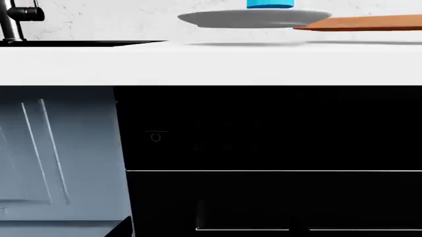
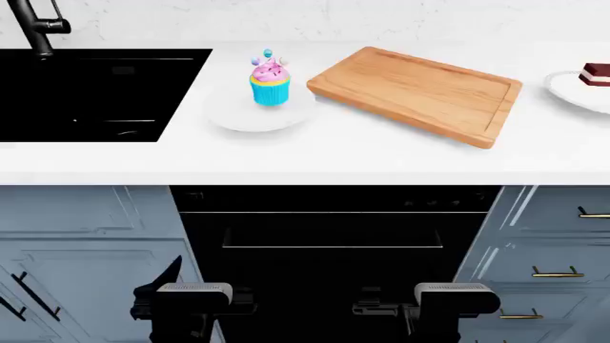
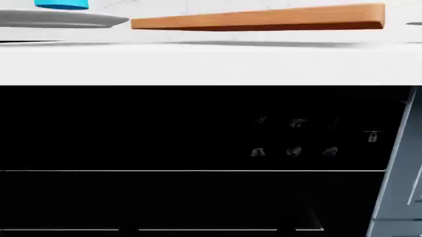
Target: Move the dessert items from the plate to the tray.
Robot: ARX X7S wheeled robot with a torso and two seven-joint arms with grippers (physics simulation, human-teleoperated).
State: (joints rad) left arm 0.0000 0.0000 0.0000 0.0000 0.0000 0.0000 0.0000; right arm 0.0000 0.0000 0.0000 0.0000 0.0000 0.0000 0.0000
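The left hand (image 2: pixel 191 300) and the right hand (image 2: pixel 448 300) are seen low in the head view, in front of the black oven (image 2: pixel 333 243) below the counter (image 2: pixel 333 153). Only their upper housings are shown; the fingers are not visible, so it cannot be told whether either hand is open or closed. Nothing is seen to be held or touched by either hand.

The cupcake (image 2: pixel 270 78) is located upright on a white plate (image 2: pixel 259 108), on the counter just right of the black sink (image 2: pixel 96 93). The tray (image 2: pixel 415 93) is positioned to the right of that plate, near it but apart, lying at an angle. The cake slice (image 2: pixel 596 73) is found on a second plate (image 2: pixel 576 91) at the far right edge, cut off by the frame.

In the left wrist view, only the blue wrapper of the cupcake (image 1: pixel 270 4), the plate (image 1: pixel 254 19), one end of the tray (image 1: pixel 369 22) and the faucet (image 1: pixel 17 19) are shown. In the right wrist view, the full edge of the tray (image 3: pixel 257 19) is shown. The cake slice is visible in the head view only.
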